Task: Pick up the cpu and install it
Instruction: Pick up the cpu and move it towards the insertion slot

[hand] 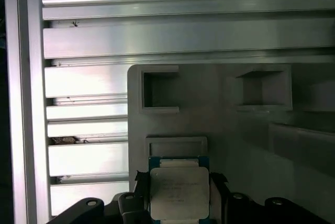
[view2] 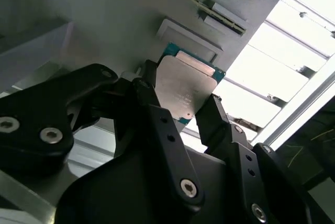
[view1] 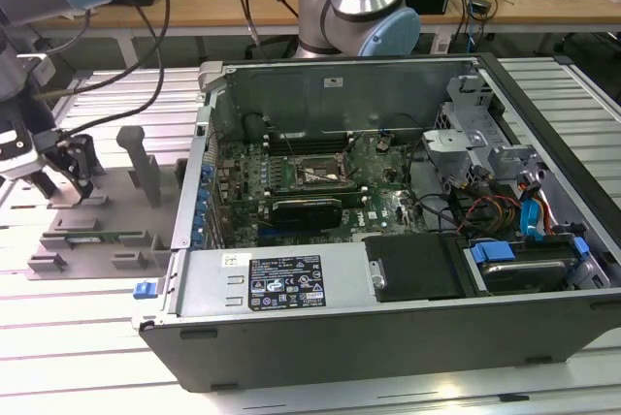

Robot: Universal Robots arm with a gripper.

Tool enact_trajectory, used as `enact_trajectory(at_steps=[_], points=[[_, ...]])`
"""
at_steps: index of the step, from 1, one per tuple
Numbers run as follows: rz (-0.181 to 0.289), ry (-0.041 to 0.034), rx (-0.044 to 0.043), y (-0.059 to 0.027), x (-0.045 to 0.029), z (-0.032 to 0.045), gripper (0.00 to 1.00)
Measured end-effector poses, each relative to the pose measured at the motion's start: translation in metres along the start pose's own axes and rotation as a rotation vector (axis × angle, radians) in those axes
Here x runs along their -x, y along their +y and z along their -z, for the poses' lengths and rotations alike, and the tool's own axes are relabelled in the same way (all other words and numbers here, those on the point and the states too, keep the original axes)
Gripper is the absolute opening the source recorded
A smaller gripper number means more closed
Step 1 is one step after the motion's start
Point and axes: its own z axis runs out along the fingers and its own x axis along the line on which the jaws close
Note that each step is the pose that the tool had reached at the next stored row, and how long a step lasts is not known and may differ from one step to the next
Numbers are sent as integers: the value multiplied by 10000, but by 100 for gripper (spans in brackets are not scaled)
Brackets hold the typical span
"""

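Slatted aluminium table top (view1: 87, 337) carries all of it. Nearest in both wrist views: black two-finger gripper (view2: 183, 98) clenched on the cpu (view2: 183, 85), a small flat square chip with a silver metal lid and green rim, one finger against each opposite edge. It sits at the pale grey plastic fixture tray (hand: 209, 103), on the exterior view's left; can't tell if the chip is lifted clear of its recess.

Judged progress: grasp made, early stage. Chip not yet in the black rectangular socket (view1: 312, 173) on the motherboard inside the open grey metal computer case (view1: 388, 337), well apart from the gripper.

Clearance: upright grey tray posts (view1: 146, 163) stand just beside the gripper, and the case's side wall rises between tray and board. Socket is hemmed in, with the long black expansion card (view1: 306, 209) just beside it. Open room above tray and case.
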Motion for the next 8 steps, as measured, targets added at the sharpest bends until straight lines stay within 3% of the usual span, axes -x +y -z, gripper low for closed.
enact_trajectory(at_steps=[8], points=[[2,-1,-11,6,5,197,55]])
